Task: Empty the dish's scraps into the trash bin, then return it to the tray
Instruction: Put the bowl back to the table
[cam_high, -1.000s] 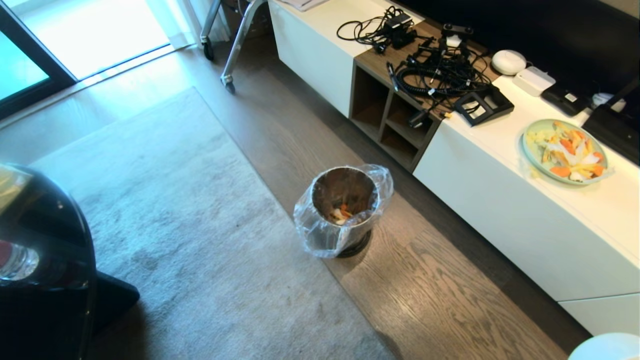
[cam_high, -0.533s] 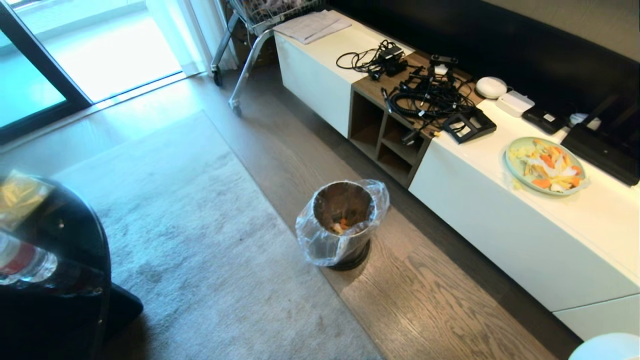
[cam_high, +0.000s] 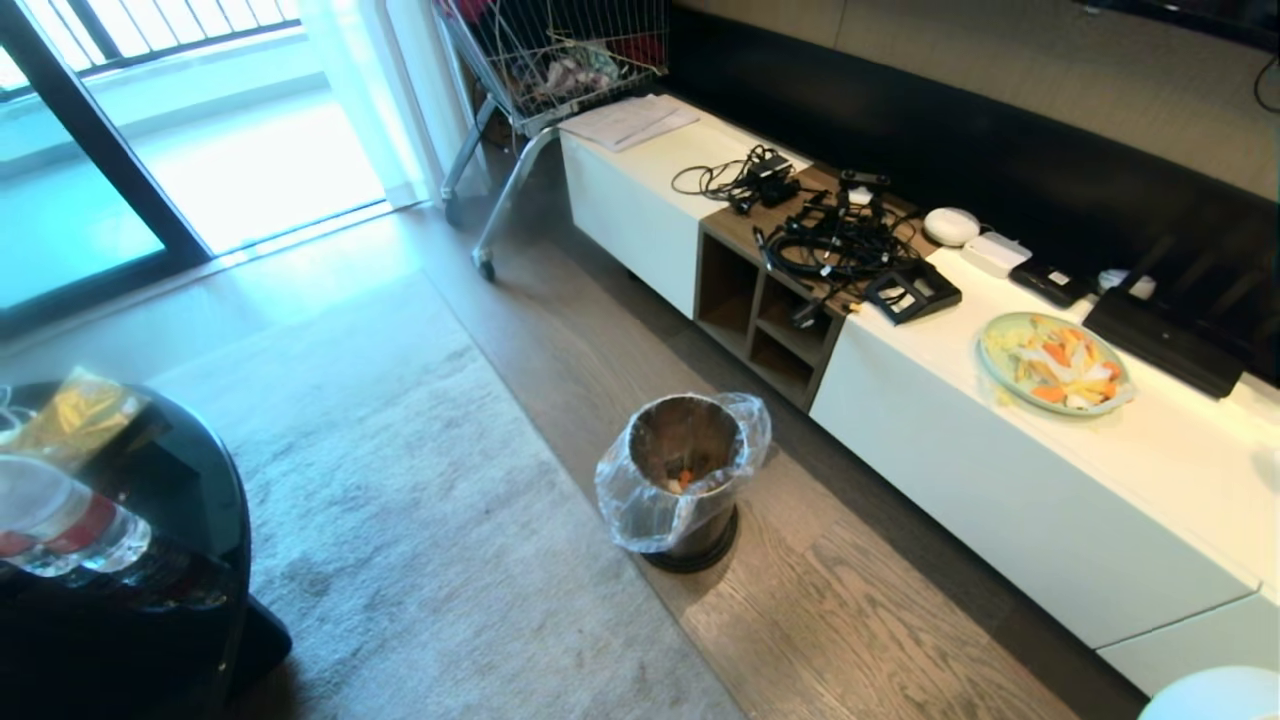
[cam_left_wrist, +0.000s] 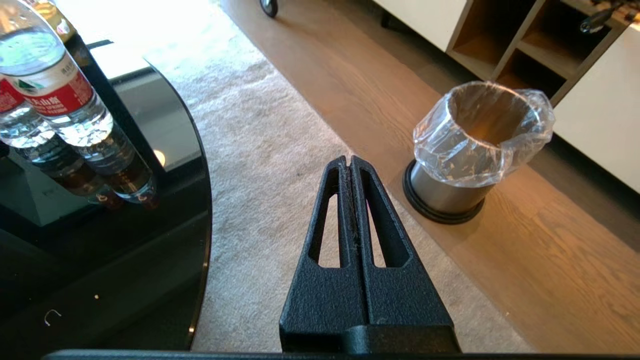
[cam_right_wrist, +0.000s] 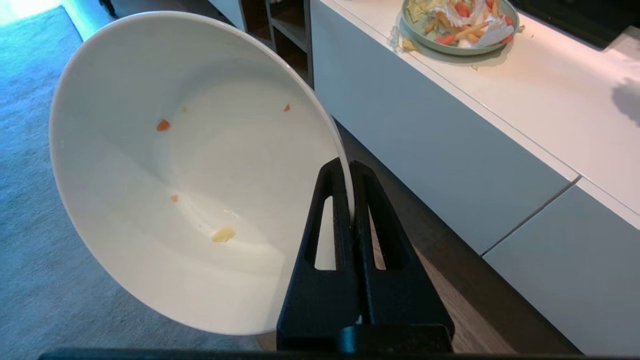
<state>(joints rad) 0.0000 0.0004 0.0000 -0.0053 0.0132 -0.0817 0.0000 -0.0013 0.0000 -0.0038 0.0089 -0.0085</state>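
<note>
Living-room floor, wood strip beside rug: trash bin (cam_high: 685, 480) stands there with scraps (cam_high: 679, 481) already inside. My right gripper (cam_right_wrist: 351, 172) pinches the dish (cam_right_wrist: 190, 170) by its rim, tipped on edge, only crumbs left. Tray not in view, so return direction unknown. Left gripper (cam_left_wrist: 349, 165) pressed together, empty, rug side of bin

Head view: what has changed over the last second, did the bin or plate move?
Only the camera moved: the view lifted, showing more of the cart and window. The trash bin stays on the floor, the green plate on the cabinet. The right gripper holds the dish, nearly empty.
</note>
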